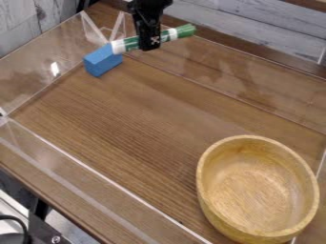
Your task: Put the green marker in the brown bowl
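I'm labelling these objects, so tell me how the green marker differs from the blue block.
The green marker is a slim cylinder with a white cap; the blue block is a boxy rectangle. The marker is clamped in the shut gripper; the block lies free on the wooden table. Both are small and sit at the far end.

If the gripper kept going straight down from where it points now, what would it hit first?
Most likely the wooden tabletop. The gripper is shut on the green marker, and nothing else shows beneath; the blue block sits off to the side.
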